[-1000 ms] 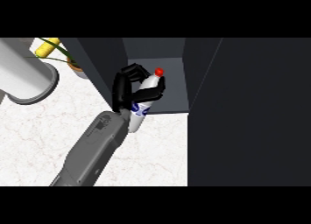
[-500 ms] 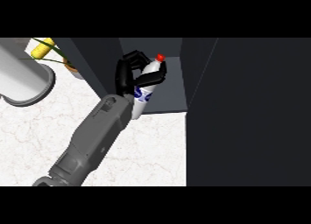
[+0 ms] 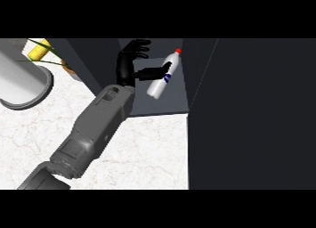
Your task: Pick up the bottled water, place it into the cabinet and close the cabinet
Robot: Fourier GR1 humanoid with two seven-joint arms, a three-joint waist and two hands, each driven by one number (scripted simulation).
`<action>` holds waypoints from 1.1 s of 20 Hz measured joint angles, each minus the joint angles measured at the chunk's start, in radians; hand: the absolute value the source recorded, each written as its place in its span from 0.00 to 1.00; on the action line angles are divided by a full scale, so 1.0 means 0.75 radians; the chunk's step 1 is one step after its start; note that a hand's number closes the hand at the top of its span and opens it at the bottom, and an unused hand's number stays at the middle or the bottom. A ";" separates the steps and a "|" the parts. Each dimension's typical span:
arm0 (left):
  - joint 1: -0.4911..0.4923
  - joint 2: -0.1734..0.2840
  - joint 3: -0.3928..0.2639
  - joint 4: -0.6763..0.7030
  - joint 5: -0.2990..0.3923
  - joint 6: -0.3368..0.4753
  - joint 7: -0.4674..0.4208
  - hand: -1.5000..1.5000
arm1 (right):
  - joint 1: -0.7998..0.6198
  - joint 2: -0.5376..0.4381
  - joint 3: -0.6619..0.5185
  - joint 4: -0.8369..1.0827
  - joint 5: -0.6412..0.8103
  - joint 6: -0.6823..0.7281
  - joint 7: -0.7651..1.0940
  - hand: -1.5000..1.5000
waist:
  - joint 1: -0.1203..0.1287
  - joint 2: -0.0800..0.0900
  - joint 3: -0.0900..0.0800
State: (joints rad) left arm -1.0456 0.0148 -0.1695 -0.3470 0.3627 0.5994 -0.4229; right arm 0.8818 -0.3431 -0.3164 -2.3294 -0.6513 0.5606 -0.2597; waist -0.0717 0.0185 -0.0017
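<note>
Fingers: spread, nearly straight, thumb touching bottled water, nothing clasped | left hand: reaches from white marble bench into dark cabinet | bottled water: tilted, red cap far-right, inside cabinet | far left: grey cylinder, plant

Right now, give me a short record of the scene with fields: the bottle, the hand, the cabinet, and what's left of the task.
bottle: bottled water, red cap up, tilted, inside the cabinet opening
hand: one hand, which side cannot be told, fingers spread, thumb against the bottle
cabinet: cabinet open, dark door at the right
counter: white marble counter
remaining: withdraw the hand, close the cabinet
</note>
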 measured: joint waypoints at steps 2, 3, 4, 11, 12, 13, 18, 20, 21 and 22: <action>-0.039 -0.004 0.008 0.054 -0.010 0.007 -0.006 0.00 | -0.006 -0.004 -0.002 0.002 -0.005 0.003 0.000 0.00 | -0.001 0.002 0.000; -0.053 -0.001 0.013 0.077 -0.012 0.003 -0.010 0.00 | -0.004 -0.004 0.000 0.001 -0.008 0.007 -0.003 0.00 | -0.003 0.003 0.000; -0.065 0.008 0.020 0.099 -0.014 -0.007 -0.014 0.00 | -0.009 -0.010 -0.007 0.002 -0.011 0.006 -0.003 0.00 | -0.003 0.005 0.000; -0.121 0.002 0.053 0.186 -0.022 -0.037 -0.076 0.00 | -0.018 -0.019 -0.004 0.003 -0.028 0.001 0.004 0.00 | -0.002 0.008 -0.001; -0.126 0.000 0.059 0.187 -0.021 -0.051 -0.094 0.00 | -0.028 -0.023 -0.005 0.004 -0.031 -0.006 0.008 0.00 | 0.001 0.008 -0.001; -0.135 -0.004 0.069 0.179 -0.011 -0.057 -0.112 0.00 | -0.035 -0.022 0.006 0.005 -0.032 -0.008 0.013 0.00 | 0.001 0.008 -0.001; -0.146 -0.015 0.092 0.140 0.023 -0.128 -0.215 0.00 | -0.066 -0.025 0.018 0.001 -0.040 -0.041 0.032 0.00 | 0.002 0.003 -0.001; -0.143 -0.017 0.085 0.128 0.037 -0.154 -0.241 0.00 | -0.077 -0.033 0.010 0.001 -0.043 -0.050 0.046 0.00 | 0.004 -0.001 -0.001; -0.131 -0.017 0.079 0.119 0.049 -0.162 -0.256 0.00 | -0.083 -0.031 0.008 0.001 -0.044 -0.052 0.047 0.00 | 0.005 -0.003 0.000; -0.127 -0.018 0.069 0.105 0.064 -0.169 -0.261 0.00 | -0.093 -0.040 -0.001 0.000 -0.047 -0.061 0.055 0.00 | 0.006 -0.005 0.000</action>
State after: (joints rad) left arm -1.1405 0.0015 -0.1174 -0.2681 0.4106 0.4728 -0.6188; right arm 0.8118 -0.3732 -0.3169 -2.3296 -0.6867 0.5146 -0.2181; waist -0.0672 0.0149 -0.0020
